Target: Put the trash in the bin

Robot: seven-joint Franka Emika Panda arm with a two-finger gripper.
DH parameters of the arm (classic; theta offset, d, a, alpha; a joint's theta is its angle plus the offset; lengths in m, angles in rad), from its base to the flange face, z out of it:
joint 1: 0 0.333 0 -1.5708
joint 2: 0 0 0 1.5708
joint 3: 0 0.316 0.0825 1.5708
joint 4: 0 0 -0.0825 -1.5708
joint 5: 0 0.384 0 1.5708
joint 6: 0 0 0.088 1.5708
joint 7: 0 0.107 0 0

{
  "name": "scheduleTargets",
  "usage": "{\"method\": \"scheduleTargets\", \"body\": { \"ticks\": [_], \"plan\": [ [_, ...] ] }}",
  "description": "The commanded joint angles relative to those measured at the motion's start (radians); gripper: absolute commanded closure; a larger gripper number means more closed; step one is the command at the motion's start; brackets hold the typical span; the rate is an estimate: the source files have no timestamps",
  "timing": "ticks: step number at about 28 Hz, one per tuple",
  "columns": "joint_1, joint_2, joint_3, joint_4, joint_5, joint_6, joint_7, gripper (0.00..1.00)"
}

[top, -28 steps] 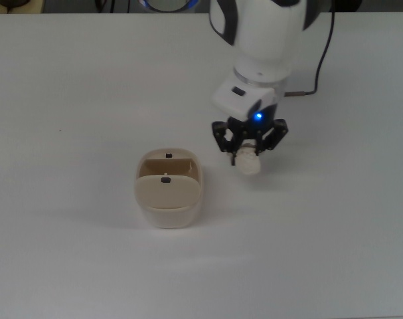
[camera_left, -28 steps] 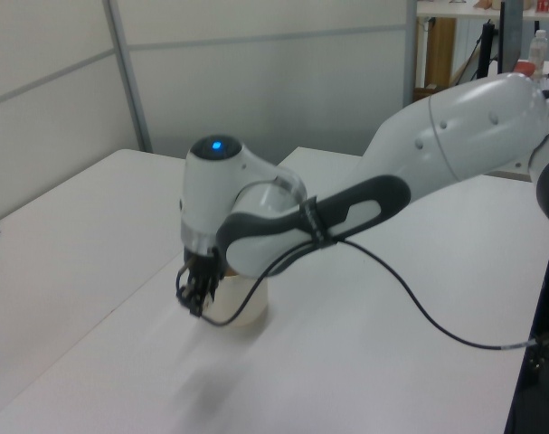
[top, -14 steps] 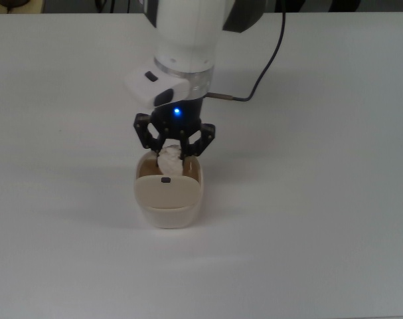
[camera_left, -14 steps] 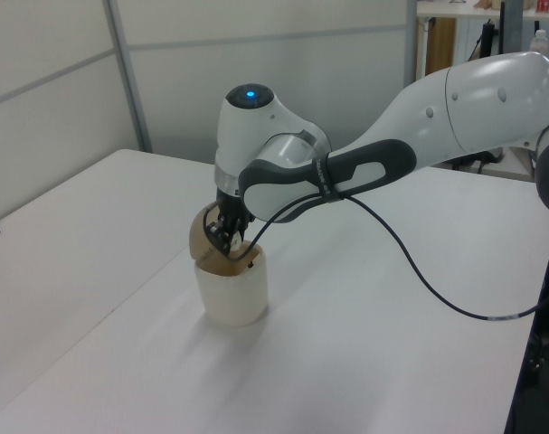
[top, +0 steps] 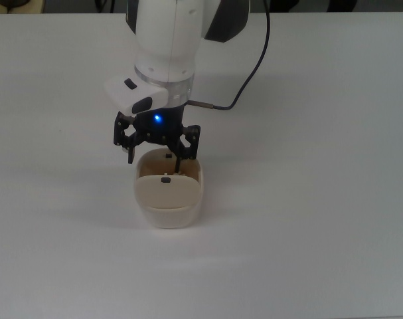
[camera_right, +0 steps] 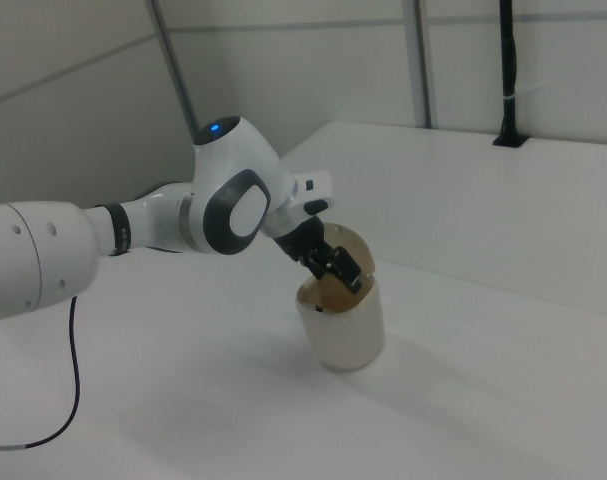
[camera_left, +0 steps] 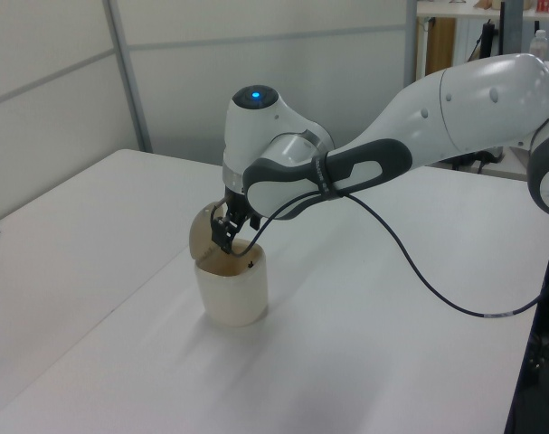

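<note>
Claw [top: 156,145] spread wide and empty, poised directly over the bin's [top: 168,198] open mouth (flap tilted back, seen in the left view). Bin stands upright on the white tabletop [top: 307,219]. Trash not visible in any view.

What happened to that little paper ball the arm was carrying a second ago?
The gripper swung across the top view to its left, over the small beige plastic bin, and its fingers opened. The crumpled off-white paper wad has left them and is no longer visible, presumably inside. The bin stayed put.
</note>
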Motion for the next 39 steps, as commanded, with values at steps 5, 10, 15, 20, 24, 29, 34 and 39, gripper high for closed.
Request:
{"method": "scheduleTargets", "body": {
  "ticks": [5, 10, 15, 20, 24, 29, 34, 39],
  "plan": [
    [-0.022, -0.117, -0.007, -0.001, 0.022, -0.203, -0.092, 0.0],
    [-0.054, -0.212, -0.01, -0.001, 0.069, -0.381, -0.193, 0.0],
    [-0.078, -0.292, -0.011, -0.003, 0.086, -0.519, -0.247, 0.0],
    [-0.08, -0.341, -0.017, -0.003, 0.085, -0.602, -0.241, 0.0],
    [-0.078, -0.358, -0.014, -0.003, 0.083, -0.652, -0.238, 0.0],
    [-0.078, -0.393, -0.008, -0.012, 0.083, -0.659, -0.238, 0.0],
    [-0.072, -0.408, -0.005, -0.041, 0.083, -0.649, -0.237, 0.0],
    [-0.074, -0.408, 0.0, -0.051, 0.081, -0.64, -0.238, 0.0]
  ]
}}
